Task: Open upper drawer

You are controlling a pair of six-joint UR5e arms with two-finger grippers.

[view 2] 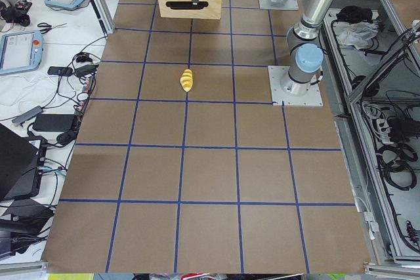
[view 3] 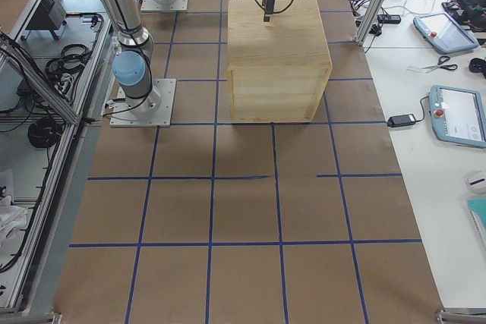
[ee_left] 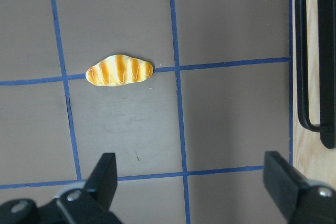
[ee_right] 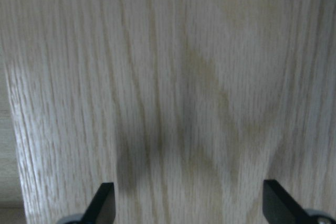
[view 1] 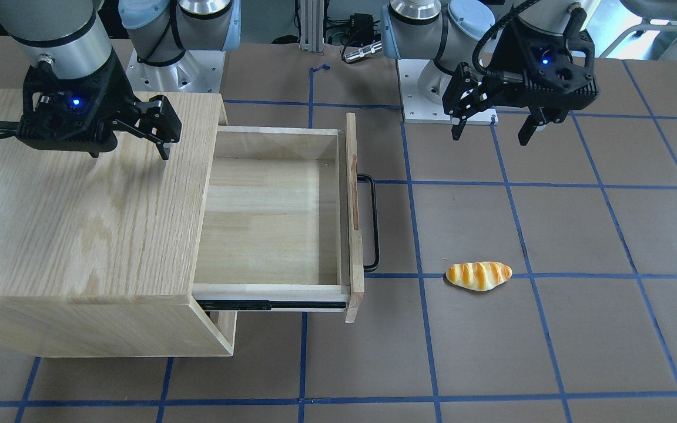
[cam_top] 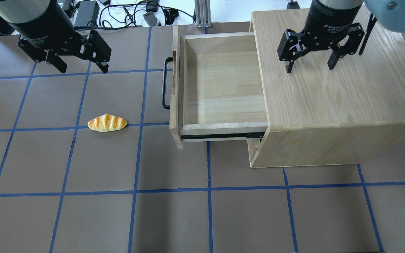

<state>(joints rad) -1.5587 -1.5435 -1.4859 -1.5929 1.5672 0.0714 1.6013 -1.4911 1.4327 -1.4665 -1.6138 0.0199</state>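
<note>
Overhead exterior: upper drawer [cam_top: 223, 88] out, perhaps fully; left gripper [cam_top: 83, 68], right gripper [cam_top: 309, 68] both spread wide.

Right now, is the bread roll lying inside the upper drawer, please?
No, the bread roll lies on the table, well outside the pulled-out upper drawer.

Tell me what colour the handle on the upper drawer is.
Black. The handle on the upper drawer shows best in the left wrist view.
</note>
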